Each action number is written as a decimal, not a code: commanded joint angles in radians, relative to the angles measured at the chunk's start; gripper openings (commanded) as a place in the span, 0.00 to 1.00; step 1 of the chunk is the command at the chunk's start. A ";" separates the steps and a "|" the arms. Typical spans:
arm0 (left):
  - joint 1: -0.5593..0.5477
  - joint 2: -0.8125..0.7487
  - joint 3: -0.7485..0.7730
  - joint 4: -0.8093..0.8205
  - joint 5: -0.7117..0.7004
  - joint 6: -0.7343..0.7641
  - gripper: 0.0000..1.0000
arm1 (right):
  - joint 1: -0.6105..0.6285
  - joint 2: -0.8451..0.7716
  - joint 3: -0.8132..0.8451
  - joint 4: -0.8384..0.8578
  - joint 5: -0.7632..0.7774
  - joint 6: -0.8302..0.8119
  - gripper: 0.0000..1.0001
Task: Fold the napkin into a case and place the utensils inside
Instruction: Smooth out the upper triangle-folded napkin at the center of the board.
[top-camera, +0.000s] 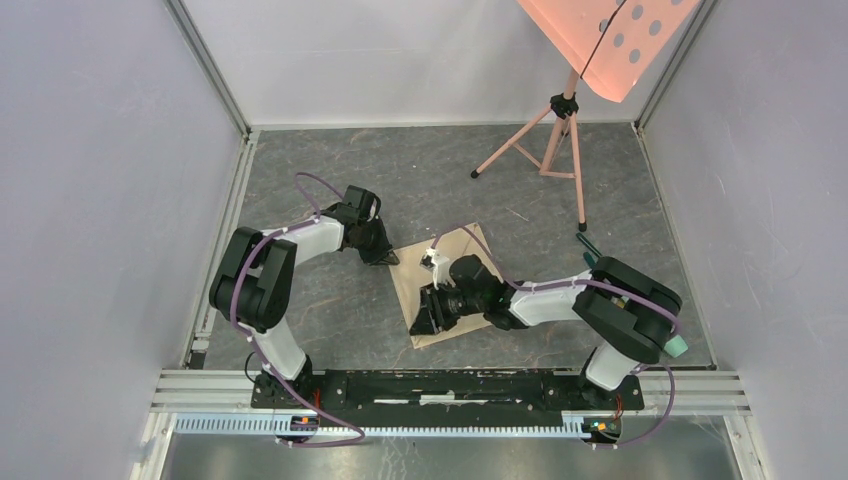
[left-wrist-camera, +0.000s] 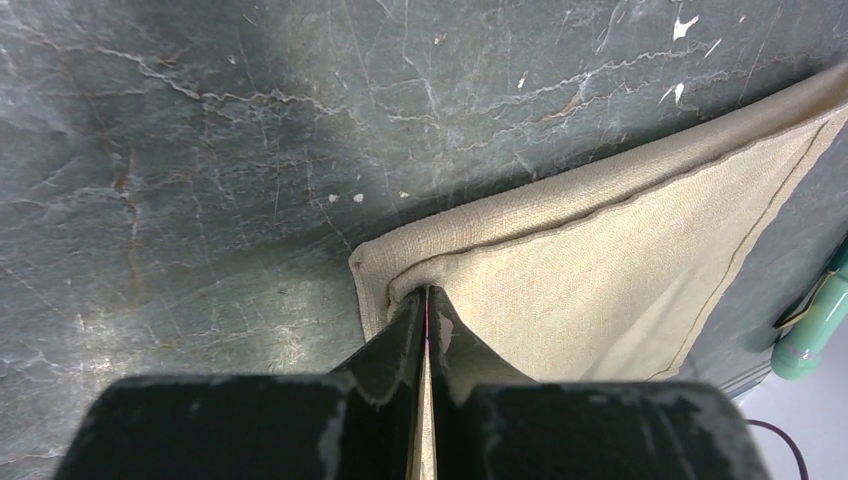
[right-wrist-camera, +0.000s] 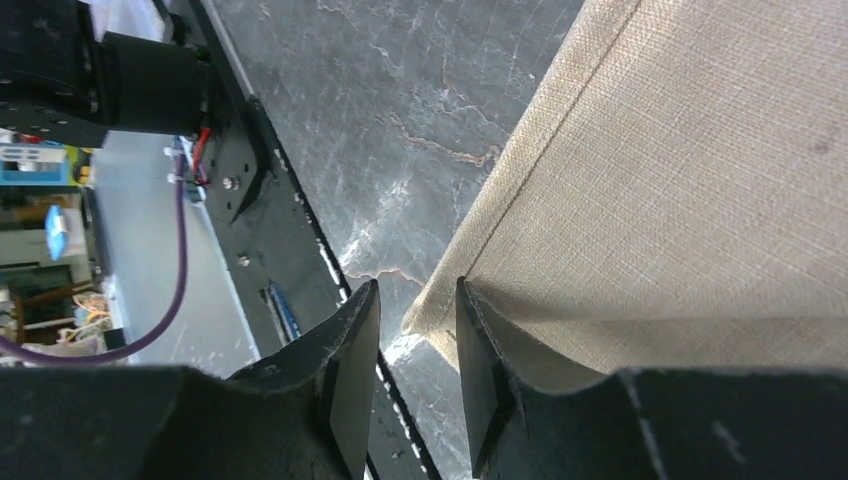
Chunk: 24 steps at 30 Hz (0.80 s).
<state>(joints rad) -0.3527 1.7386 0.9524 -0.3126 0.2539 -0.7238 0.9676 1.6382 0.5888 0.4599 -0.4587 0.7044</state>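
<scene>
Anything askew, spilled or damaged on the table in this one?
Nothing is spilled or torn. The napkin lies skewed to the edges of the table, and its hem is puckered where the left gripper is shut on one corner. The right gripper stands open at another corner.

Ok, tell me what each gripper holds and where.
Left gripper pinches the napkin at its corner. Right gripper holds nothing; its jaws stand open around another corner.

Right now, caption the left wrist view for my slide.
Left gripper shut on a corner of the napkin on the table.
</scene>
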 joint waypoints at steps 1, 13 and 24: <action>0.012 0.010 0.037 -0.016 -0.026 0.062 0.09 | 0.033 0.058 0.065 -0.123 0.066 -0.107 0.39; 0.027 -0.236 0.124 -0.144 0.036 0.151 0.30 | 0.091 -0.022 0.261 -0.572 0.259 -0.261 0.44; 0.187 -0.602 0.107 -0.255 -0.186 0.289 0.53 | 0.248 0.081 0.534 -0.816 0.641 -0.104 0.49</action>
<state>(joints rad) -0.2306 1.2003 1.0519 -0.5159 0.1818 -0.5289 1.1828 1.6680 1.0309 -0.2722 0.0055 0.5220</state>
